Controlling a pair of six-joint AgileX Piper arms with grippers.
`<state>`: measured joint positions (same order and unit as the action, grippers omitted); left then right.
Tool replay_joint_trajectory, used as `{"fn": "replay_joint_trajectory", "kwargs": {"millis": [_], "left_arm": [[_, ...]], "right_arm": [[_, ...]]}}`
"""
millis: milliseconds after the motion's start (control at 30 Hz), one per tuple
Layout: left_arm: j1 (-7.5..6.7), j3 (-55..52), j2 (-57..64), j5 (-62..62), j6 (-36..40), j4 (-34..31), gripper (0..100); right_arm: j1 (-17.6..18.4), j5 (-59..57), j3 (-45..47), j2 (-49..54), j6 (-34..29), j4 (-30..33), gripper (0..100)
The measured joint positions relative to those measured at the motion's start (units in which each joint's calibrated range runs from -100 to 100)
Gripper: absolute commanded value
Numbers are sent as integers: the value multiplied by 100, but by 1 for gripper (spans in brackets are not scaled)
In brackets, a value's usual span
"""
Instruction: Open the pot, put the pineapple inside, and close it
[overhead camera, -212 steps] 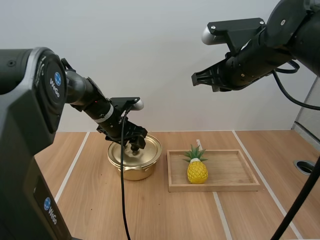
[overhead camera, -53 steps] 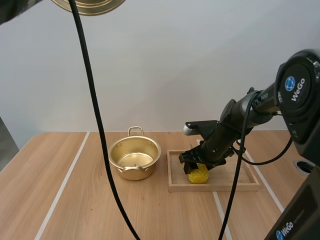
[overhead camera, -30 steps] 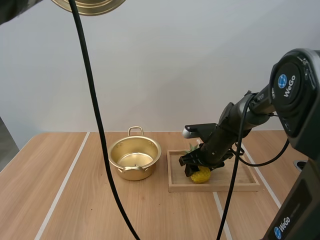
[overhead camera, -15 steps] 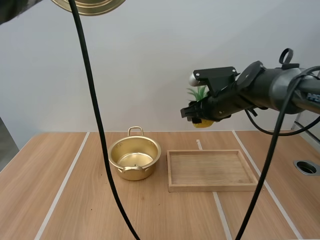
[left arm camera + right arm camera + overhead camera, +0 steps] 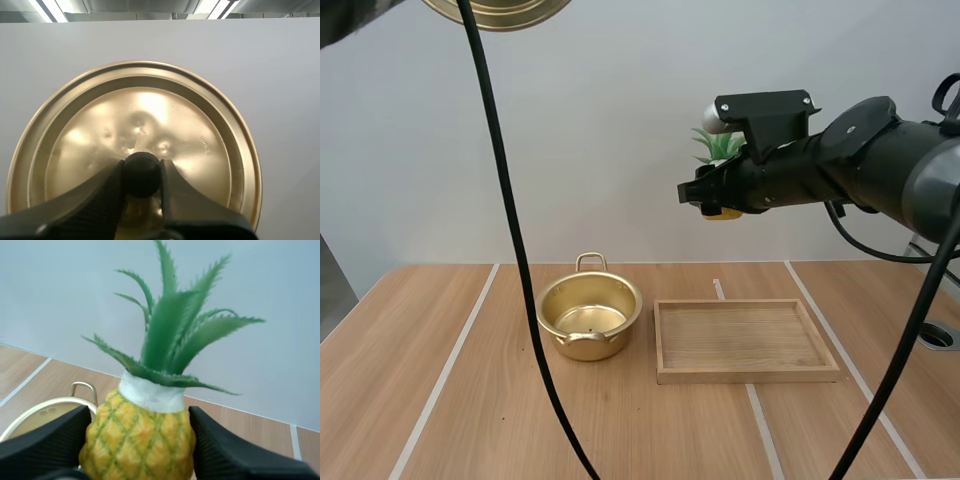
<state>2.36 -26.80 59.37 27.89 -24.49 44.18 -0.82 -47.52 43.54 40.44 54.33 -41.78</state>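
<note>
Since half a second earlier, the right jaws have lifted the one pineapple (image 5: 137, 437) slightly higher. They grip its yellow body from both sides, leaves upright. Well below these jaws lies one wooden tray (image 5: 745, 376). Beside it, towards the left arm, one open gold pot (image 5: 590, 315) stands on the surface (image 5: 470, 400). The left jaws pinch the black knob (image 5: 142, 174) of the one lid (image 5: 135, 110), held high above the pot.
</note>
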Motion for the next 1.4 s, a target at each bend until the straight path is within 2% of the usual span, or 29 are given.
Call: {"fn": "replay_joint_trajectory", "kwargs": {"millis": [133,400,633,1400], "left_arm": [[0,0,0,0,0,0,0],[0,0,0,0,0,0,0],[0,0,0,0,0,0,0],[0,0,0,0,0,0,0]], "right_arm": [[225,329,0,0,346,-237,0],[549,648,0,-489,469,-314,0],[1063,1034,0,-1060,683,-314,0],[1995,2867,0,-2683,1068,-361,0]]}}
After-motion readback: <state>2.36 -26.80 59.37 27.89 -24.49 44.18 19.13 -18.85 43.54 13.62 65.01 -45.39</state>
